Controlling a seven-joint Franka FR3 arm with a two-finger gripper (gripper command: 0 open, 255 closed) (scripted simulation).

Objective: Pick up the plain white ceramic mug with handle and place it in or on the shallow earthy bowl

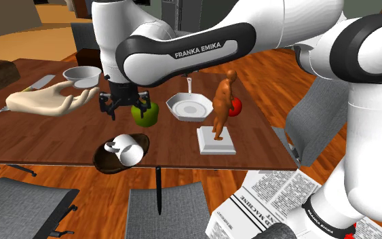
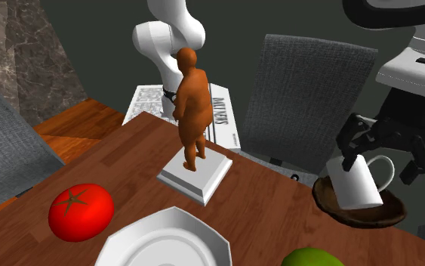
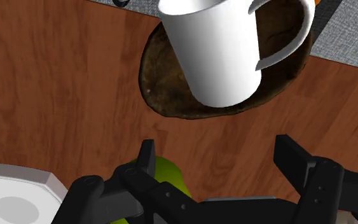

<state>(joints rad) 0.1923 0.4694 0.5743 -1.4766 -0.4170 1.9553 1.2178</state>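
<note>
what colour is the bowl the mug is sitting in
The bowl is dark mottled brown, best seen in the wrist view.

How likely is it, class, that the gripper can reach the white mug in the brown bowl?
Likely yes: the gripper has its jaws open and looks straight at the mug, tilted in the bowl, with nothing standing between.

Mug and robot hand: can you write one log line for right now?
mug: tilted, in bowl | gripper: open, empty, apart from mug | task: looks done

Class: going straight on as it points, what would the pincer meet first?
The open pincer would probably meet bare table, between the bowl holding the mug and the green fruit; depth is unclear.
</note>
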